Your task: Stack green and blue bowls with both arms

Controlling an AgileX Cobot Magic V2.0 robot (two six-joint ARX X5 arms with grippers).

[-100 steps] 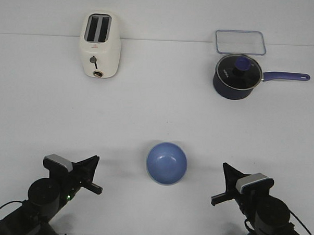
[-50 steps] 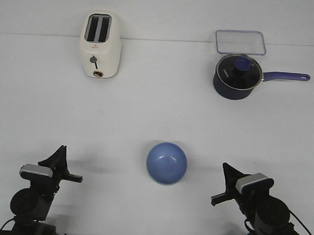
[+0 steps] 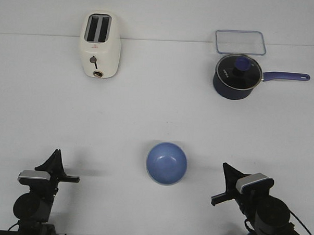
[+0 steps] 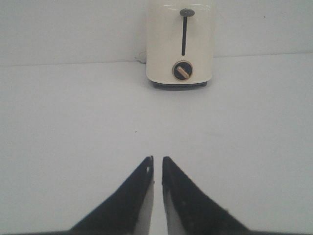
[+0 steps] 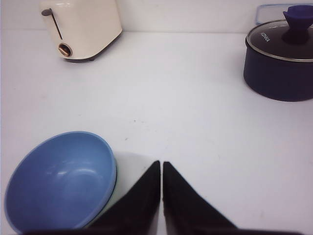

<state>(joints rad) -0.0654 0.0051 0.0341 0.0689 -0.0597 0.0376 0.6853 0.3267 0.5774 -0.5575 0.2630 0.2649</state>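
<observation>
The blue bowl [image 3: 166,162] stands upright and empty at the table's front middle. It also shows in the right wrist view [image 5: 61,178], just beside my right fingers. The green bowl is under the blue one, only a sliver of it showing. My left gripper [image 3: 56,159] is at the front left, well apart from the bowl, shut and empty. In the left wrist view [image 4: 157,159] it points at the toaster. My right gripper [image 3: 224,179] is at the front right of the bowl, shut and empty, and in the right wrist view [image 5: 162,164] its jaws are together.
A cream toaster [image 3: 100,45] stands at the back left. A dark navy saucepan [image 3: 238,77] with a lid and long handle stands at the back right, with a clear lidded container [image 3: 240,42] behind it.
My left arm has drawn back to the left, away from the bowl, and turned to face the toaster. The right arm and the bowl have not moved.
</observation>
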